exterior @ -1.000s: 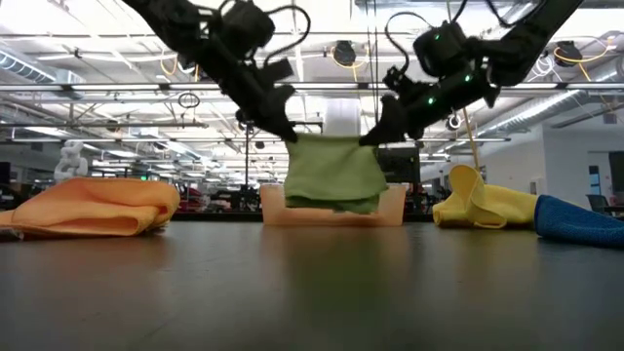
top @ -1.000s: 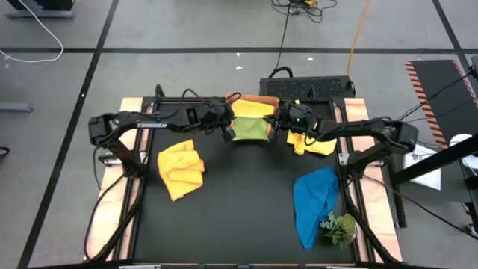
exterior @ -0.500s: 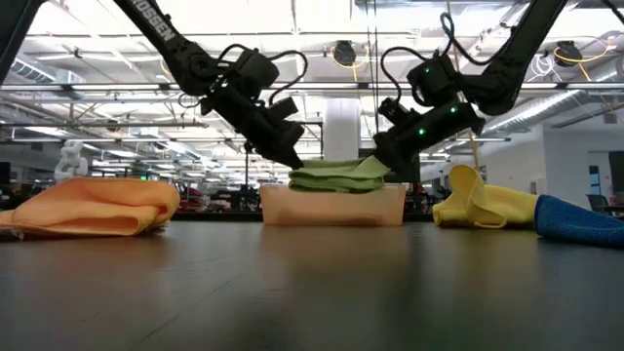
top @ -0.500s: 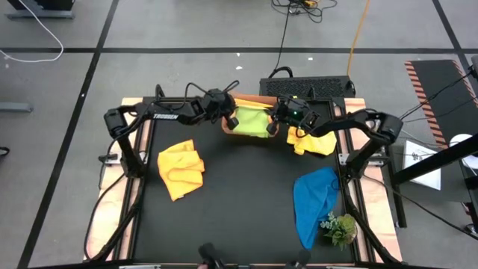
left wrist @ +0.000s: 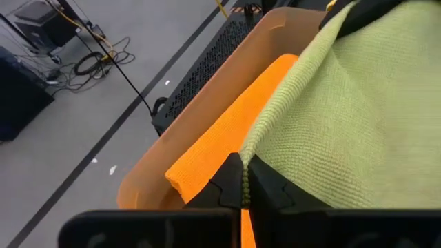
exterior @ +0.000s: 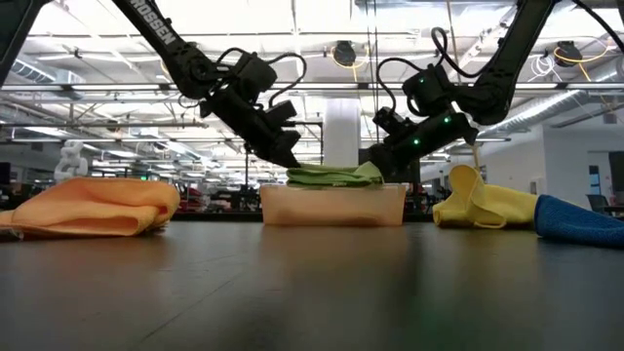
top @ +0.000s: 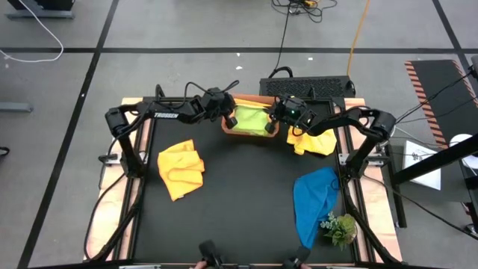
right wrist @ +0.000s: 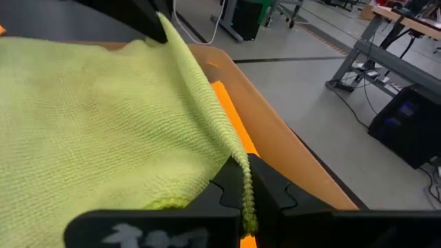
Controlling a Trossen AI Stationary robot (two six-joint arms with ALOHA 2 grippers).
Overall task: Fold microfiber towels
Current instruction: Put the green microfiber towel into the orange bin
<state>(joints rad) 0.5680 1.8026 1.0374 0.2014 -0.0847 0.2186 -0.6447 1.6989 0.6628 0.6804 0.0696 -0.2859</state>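
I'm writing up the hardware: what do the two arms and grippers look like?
Both arms are black, jointed, with loose black cables. The left arm bears white lettering; the right arm shows small green lights. Each gripper, left and right, has two dark fingers.

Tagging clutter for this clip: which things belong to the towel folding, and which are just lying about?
Job: lime green microfiber towel, orange microfiber towel, two crumpled yellow microfiber towels, blue microfiber towel.
Lying about: small green plant sprig. The rectangular terracotta-brown tray merely holds folded towels.
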